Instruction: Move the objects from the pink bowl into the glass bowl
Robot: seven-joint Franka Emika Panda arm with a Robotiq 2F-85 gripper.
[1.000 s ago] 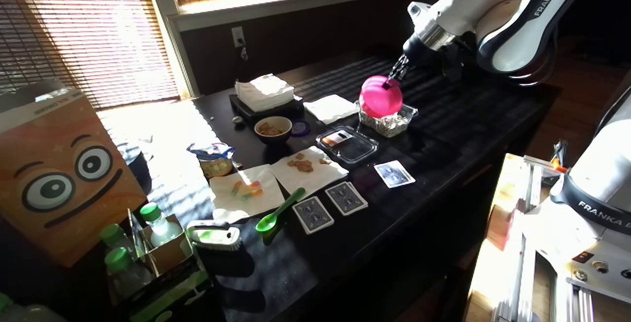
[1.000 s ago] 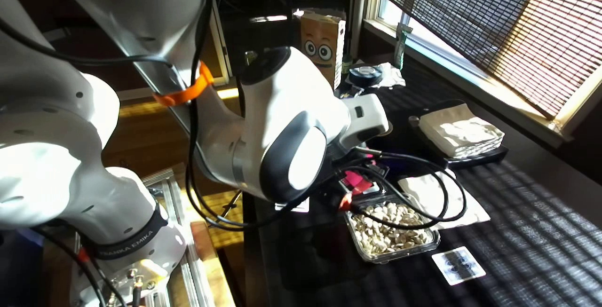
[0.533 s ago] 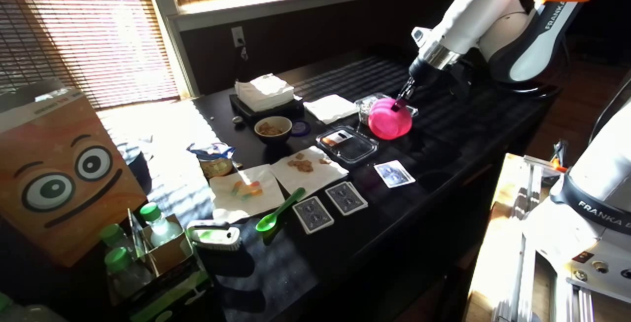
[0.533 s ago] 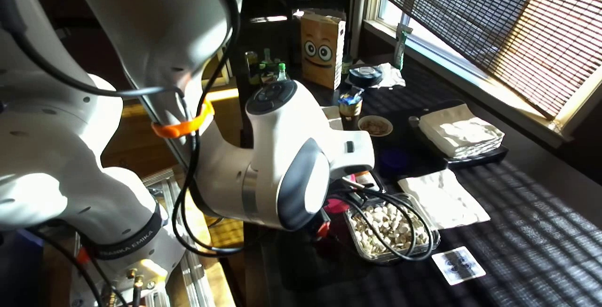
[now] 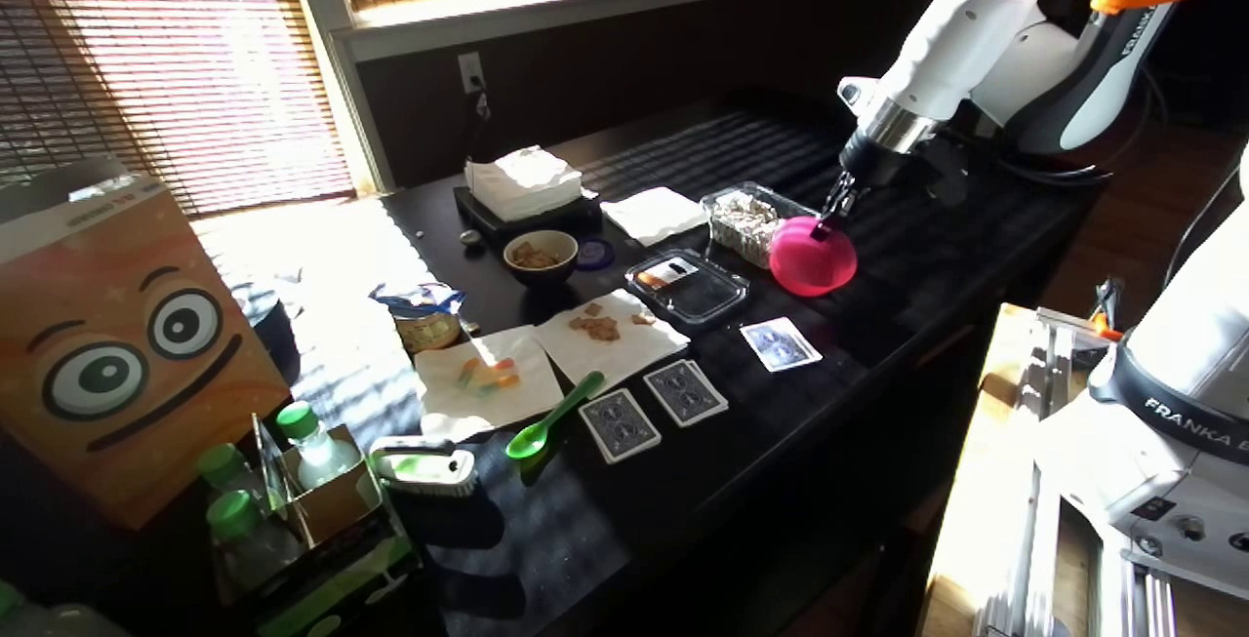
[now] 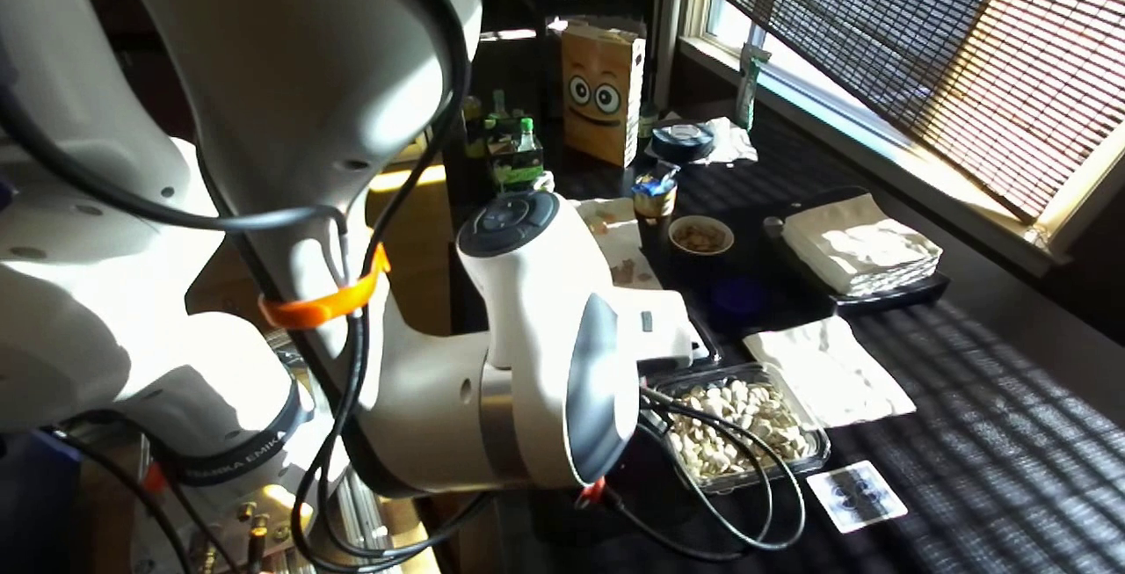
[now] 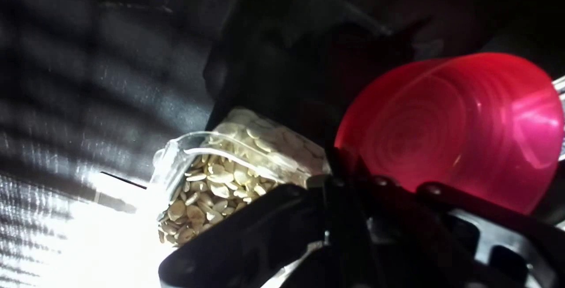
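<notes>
From my station I find the black two-fingered gripper (image 5: 823,227) clamped narrow, its fingertips pinching the rim of the small round bright pink plastic bowl (image 5: 812,264). The wrist view shows that bowl tilted. I place it just beside the clear squarish glass bowl (image 7: 165,167), where it covers one corner in an exterior view; whether the two touch, I cannot tell. The glass bowl stands upright on the black table (image 6: 993,433) and contains a heap of pale oval seeds (image 7: 212,200). In an exterior view the white jointed arm (image 6: 536,293) hides the pink one from me. Also on the table I record a flat clear plastic lid (image 5: 707,294), a round bowl, dark outside and pale inside (image 5: 543,276), with brown pieces (image 5: 533,255) in it, and a green plastic spoon (image 5: 532,437) near two stacks of blue-backed cards (image 5: 622,424)
</notes>
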